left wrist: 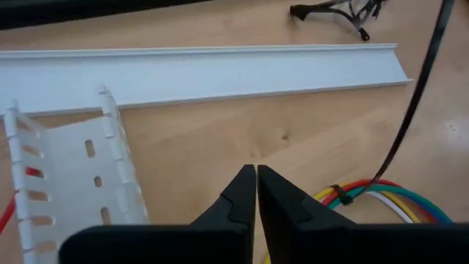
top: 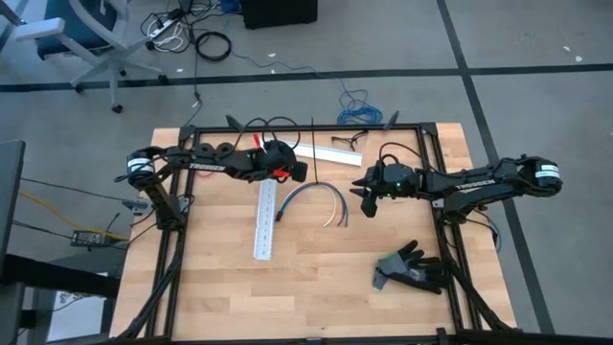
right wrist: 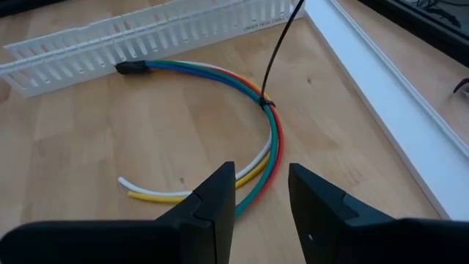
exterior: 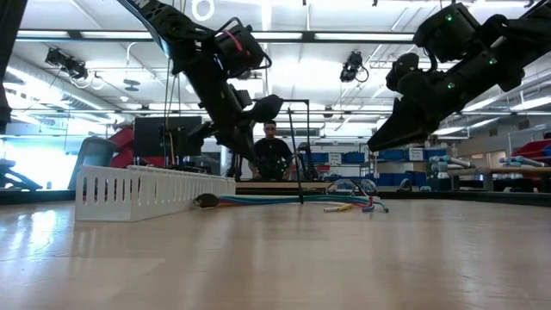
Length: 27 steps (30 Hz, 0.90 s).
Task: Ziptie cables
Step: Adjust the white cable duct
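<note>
**Cables wear a black strap on the bench**

Cables (top: 311,196) lie in a curve on the wooden bench (top: 316,287), between the two arms. They are blue, green, red, yellow and white. One end is bunched under a small black cap just beside the slotted white duct (top: 265,218). The other ends fan out loose on the wood.

The ziptie (right wrist: 277,50) is looped around the cables near the middle of the curve. Its long thin tail sticks up into the air, as the low view shows.

The left gripper (left wrist: 256,192) hangs above the bench near the top end of the slotted duct. Its fingers are pressed together and hold nothing. The cables and the ziptie tail are close by it, but not touching.

The right gripper (right wrist: 261,192) hangs above the bench on the other side of the cables, near their loose ends. Its fingers are spread apart and hold nothing.

A long flat white cover (left wrist: 220,70) lies near the far edge of the bench. A black glove (top: 412,267) lies near the front right corner, well apart from the cables. A person (exterior: 272,155) shows in the room behind the bench.
</note>
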Available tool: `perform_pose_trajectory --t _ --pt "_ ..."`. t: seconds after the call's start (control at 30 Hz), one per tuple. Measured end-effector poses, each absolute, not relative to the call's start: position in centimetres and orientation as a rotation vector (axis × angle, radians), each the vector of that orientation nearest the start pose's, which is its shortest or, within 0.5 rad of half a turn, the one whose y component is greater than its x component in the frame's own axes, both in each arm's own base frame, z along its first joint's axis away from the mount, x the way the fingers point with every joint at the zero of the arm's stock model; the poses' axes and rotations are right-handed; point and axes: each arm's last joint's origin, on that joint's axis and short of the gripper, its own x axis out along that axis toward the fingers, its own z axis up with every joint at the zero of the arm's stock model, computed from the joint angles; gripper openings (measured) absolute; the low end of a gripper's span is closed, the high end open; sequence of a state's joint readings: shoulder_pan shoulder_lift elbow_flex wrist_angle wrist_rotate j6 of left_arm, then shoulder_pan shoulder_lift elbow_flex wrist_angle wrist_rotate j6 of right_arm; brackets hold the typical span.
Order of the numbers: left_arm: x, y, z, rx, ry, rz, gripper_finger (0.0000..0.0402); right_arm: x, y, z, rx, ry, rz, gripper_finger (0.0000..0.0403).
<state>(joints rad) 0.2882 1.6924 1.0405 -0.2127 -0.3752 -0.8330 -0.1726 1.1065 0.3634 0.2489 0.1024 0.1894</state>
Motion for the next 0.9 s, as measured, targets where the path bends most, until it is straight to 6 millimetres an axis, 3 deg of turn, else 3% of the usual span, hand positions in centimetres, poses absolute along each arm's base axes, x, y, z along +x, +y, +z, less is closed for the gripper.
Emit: perform_pose_trajectory --t 0.33,0.47,0.9 --pt "32.6 10.7 19.1 -0.741 0.603 0.920 0.0105 20.4 -3.9 17.2 0.202 0.467 -0.315 0.0115" --pt "32.6 10.7 19.1 -0.677 0.614 0.930 0.0130 20.4 -3.9 17.2 0.203 0.467 -0.315 0.0115" --pt "31.4 10.9 18.6 -0.640 0.635 1.125 0.0113 20.4 -3.9 17.2 0.202 0.467 -0.315 0.0115"
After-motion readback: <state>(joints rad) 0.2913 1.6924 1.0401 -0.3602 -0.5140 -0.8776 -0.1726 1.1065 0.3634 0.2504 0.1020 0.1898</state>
